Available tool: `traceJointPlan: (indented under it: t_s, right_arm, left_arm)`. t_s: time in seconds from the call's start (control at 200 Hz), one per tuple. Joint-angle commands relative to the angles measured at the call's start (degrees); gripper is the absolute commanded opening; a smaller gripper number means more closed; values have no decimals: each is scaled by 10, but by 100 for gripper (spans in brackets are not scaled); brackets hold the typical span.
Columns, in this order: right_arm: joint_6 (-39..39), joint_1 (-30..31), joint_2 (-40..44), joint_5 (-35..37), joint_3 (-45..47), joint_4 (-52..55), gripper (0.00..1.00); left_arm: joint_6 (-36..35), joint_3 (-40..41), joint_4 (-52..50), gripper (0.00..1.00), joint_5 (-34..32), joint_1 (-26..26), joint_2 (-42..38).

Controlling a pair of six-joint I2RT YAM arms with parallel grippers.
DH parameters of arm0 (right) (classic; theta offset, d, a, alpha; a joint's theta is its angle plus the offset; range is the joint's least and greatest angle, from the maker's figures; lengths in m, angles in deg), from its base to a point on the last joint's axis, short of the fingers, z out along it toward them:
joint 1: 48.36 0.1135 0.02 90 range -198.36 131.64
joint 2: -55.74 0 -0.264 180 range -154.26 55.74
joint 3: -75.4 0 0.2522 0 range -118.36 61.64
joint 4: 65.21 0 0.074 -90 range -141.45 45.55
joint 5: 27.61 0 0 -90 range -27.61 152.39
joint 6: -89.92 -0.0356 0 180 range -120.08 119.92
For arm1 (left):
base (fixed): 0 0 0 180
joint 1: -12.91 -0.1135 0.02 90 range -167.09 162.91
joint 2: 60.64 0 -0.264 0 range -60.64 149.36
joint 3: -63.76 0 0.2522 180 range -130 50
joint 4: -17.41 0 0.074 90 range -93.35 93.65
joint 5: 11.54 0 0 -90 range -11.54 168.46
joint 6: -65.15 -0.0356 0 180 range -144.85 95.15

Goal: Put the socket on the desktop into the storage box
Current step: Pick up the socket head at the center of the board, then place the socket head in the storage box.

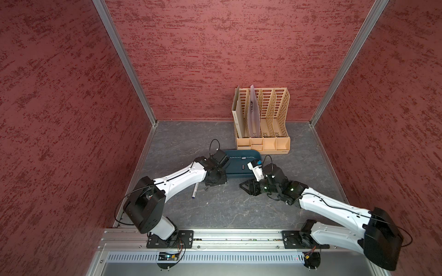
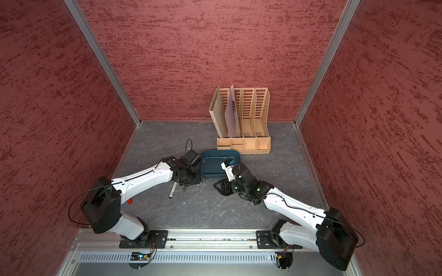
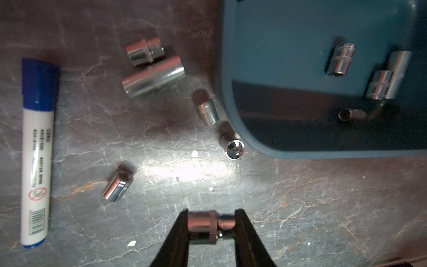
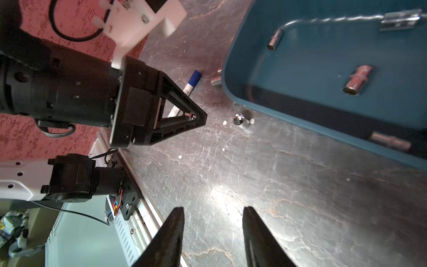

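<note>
One grey marbled desktop (image 1: 215,210), seen whole in both top views. Next down in size are your left arm (image 1: 181,178) and right arm (image 1: 334,205), both reaching in toward the middle. Tan file rack (image 1: 263,119) stands upright at the back wall. Dark teal storage box (image 1: 236,170) lies flat on the desktop just in front of the rack, between the two wrists.

Your left gripper (image 3: 212,211) sits outside the box, beside its near left corner. Its jaws are narrowed onto a held socket (image 3: 202,225): chrome, stepped, lying crosswise with one pad on each end. It doesn't touch the desktop. Your right gripper (image 4: 213,210) is over bare desktop near the box's near side, jaws parted, nothing between them.

Blue-capped marker (image 3: 37,150) lies flat on the desktop, well apart from the box, and pokes out from under the left forearm in both top views.

Five loose sockets (image 3: 153,78) lie on the desktop between marker and box. The longest is just beside a short one, two are just beside the box's outer wall, and one lies alone nearer the gripper. Inside the box, at least three stored sockets (image 3: 339,60) lie on the floor, one in the open and the others by the wall. Reflections in the wall make an exact count hard.
</note>
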Motion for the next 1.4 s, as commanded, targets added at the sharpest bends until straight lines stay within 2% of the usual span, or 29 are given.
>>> traceJointPlan:
  t_s: [0.0, 0.316, 0.847, 1.393]
  right_arm:
    - [-6, -17, 9, 19, -16, 20, 46]
    - [-14, -58, 13, 27, -26, 40, 46]
    - [-22, -77, -4, 41, -43, 37, 46]
    - [-30, -79, 9, 48, -30, 35, 46]
  left_arm:
    - [-27, -37, -5, 17, 5, -6, 19]
    - [-52, -127, -1, 16, 26, -22, 92]
    - [-79, -294, -8, 16, 50, -38, 249]
    - [-95, -393, -30, 20, 45, -52, 359]
